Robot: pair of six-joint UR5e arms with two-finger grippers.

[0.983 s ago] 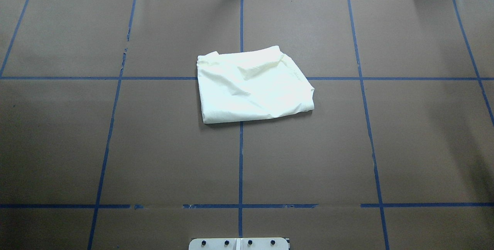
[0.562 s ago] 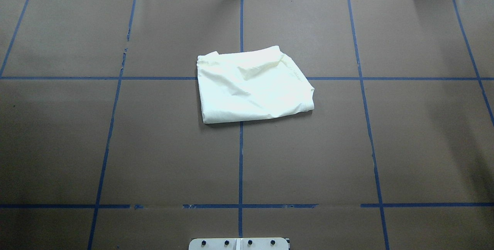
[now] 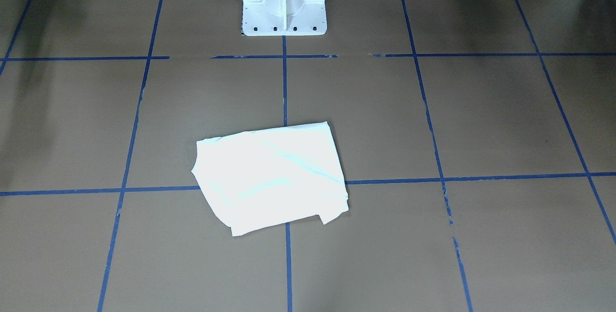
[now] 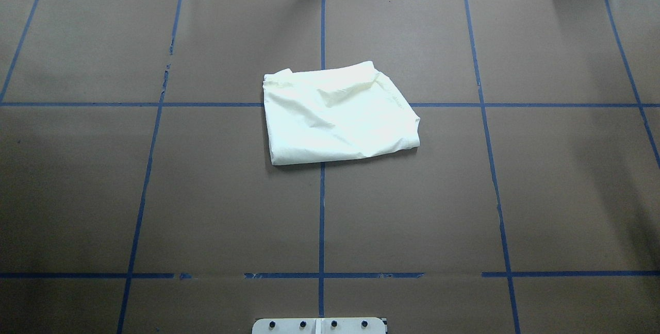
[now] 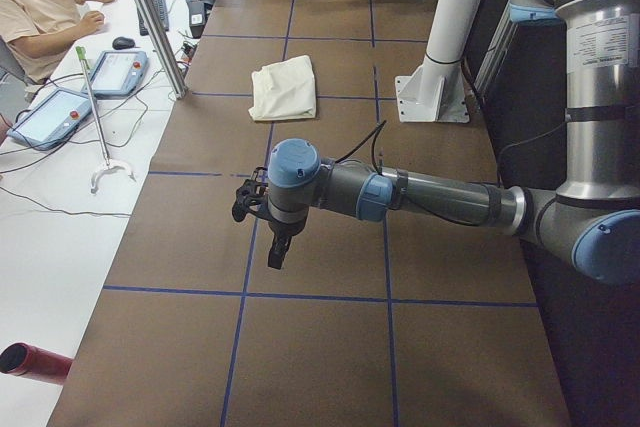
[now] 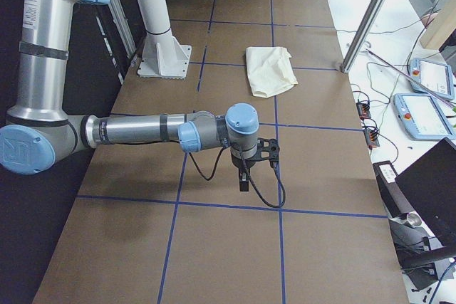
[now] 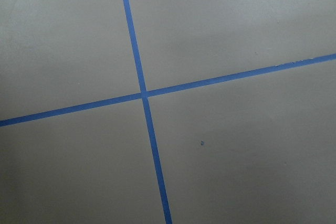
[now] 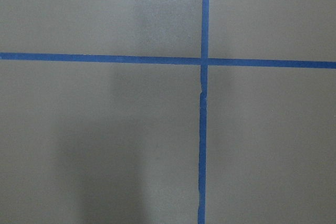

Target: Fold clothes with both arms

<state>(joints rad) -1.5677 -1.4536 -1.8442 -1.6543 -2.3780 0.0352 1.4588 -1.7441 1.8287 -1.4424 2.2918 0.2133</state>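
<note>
Cloth lay near the middle of the brown paper-covered table [image 4: 206,195]. It was the cream-white T-shirt [image 4: 335,115], folded into a rough, creased rectangle with only plain fabric showing. It rested flat across a crossing of the blue tape grid lines [image 4: 321,210], out in front of the white fixed pedestal base [image 3: 284,4] and well apart from it.

From the table's left end, the grey-silver left arm [image 5: 440,197] reached out level over the table, and the black left gripper [image 5: 277,247] hung from its wrist, pointing down, well apart from the shirt. From the other end, the grey-silver right arm [image 6: 135,132] stretched out the same way, with the black right gripper [image 6: 244,177] pointing down above a tape line, also far from the shirt. Both pairs of fingers were open. Each wrist camera showed only brown table and a tape crossing.

A seated person [image 5: 40,7] was beside the table's far side, near two grey tablet-like control pendants [image 5: 115,72].
</note>
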